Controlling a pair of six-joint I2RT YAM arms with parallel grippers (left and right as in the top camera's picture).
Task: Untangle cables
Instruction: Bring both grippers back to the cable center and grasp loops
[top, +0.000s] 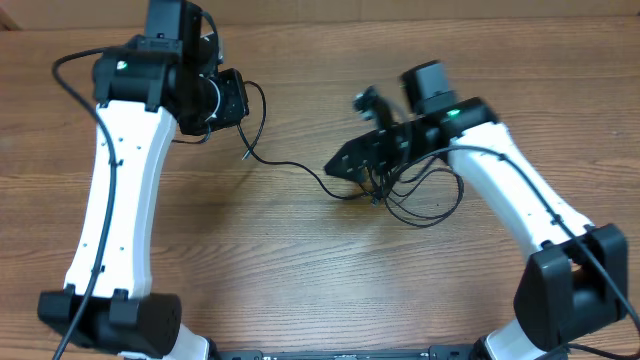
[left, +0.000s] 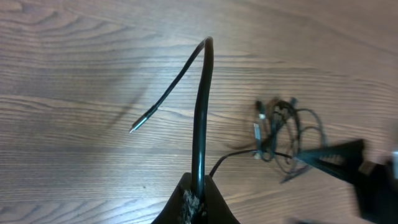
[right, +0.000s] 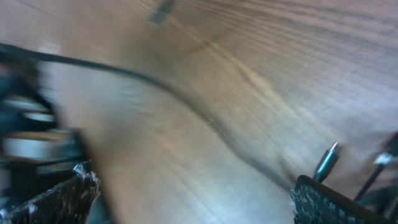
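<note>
Thin black cables lie on the wooden table. A tangle of loops (top: 425, 200) sits under my right arm and also shows in the left wrist view (left: 283, 134). One cable (top: 290, 166) runs from the tangle leftward up to my left gripper (top: 238, 100). My left gripper (left: 199, 198) is shut on this cable (left: 200, 118), whose end bends over and hangs down to a metal tip (left: 134, 129). My right gripper (top: 348, 163) is at the left edge of the tangle, and its jaws (right: 193, 190) are open and empty over the table. A plug tip (right: 326, 162) shows beside its right finger.
The table (top: 300, 270) is brown wood. The thicker black robot wires run along both white arms (top: 110, 200). The right wrist view is blurred, with a cable (right: 124, 71) crossing the upper left.
</note>
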